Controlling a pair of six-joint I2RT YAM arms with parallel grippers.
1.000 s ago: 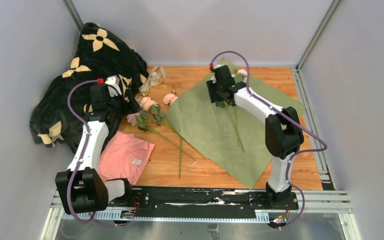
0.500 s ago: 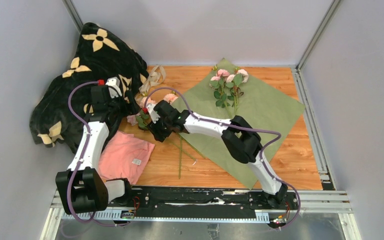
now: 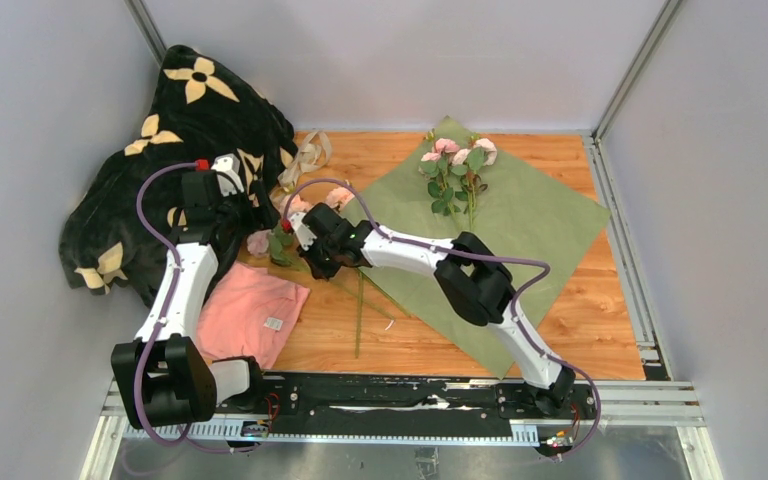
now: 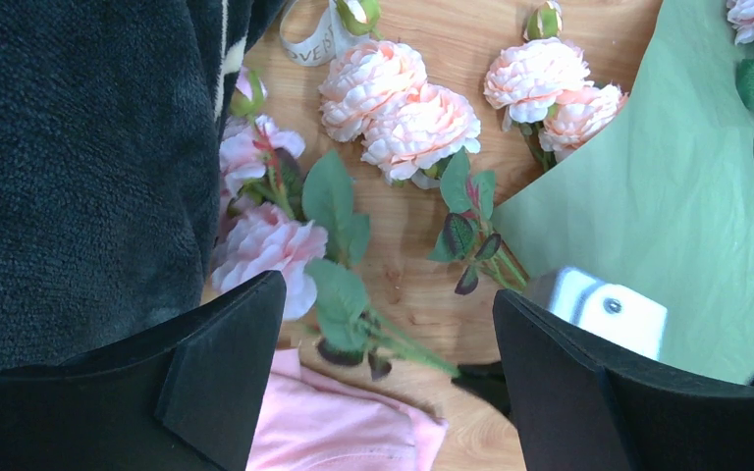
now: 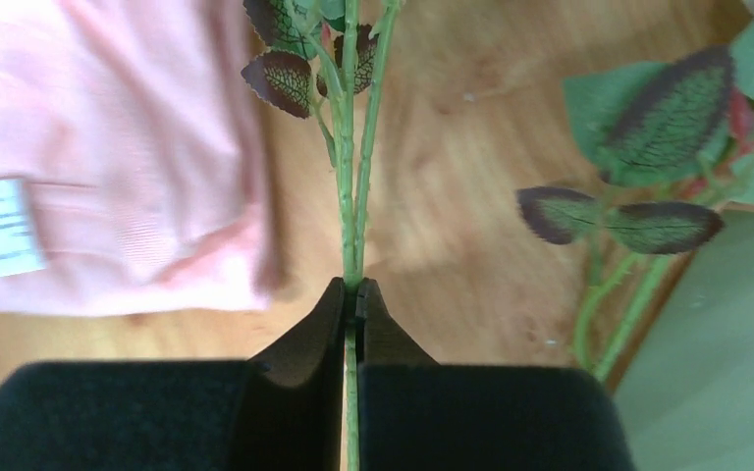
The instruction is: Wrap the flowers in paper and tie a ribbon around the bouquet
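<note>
The paper (image 3: 490, 240) lies olive side up on the wooden table. A few pink flowers (image 3: 454, 165) rest on its far part. More flowers (image 3: 295, 212) lie left of the paper, their stems running toward the near edge. My right gripper (image 3: 312, 260) reaches across to this bunch and is shut on a thin green stem (image 5: 350, 196), which runs between the closed fingers (image 5: 353, 294). My left gripper (image 4: 385, 304) hangs open above the pink blooms (image 4: 403, 108), beside the blanket. The cream ribbon (image 3: 305, 155) lies past the flowers, with a loop of ribbon (image 4: 309, 39) in the left wrist view.
A black blanket (image 3: 170, 160) with cream flower prints fills the back left corner. A small pink cloth (image 3: 250, 312) with a white label lies in front of it, close to my right fingers. Metal rails edge the table on the right (image 3: 635, 290).
My right arm swung from the flowers on the paper to the left bunch, then closed on a stem. The left arm stayed still and open.
</note>
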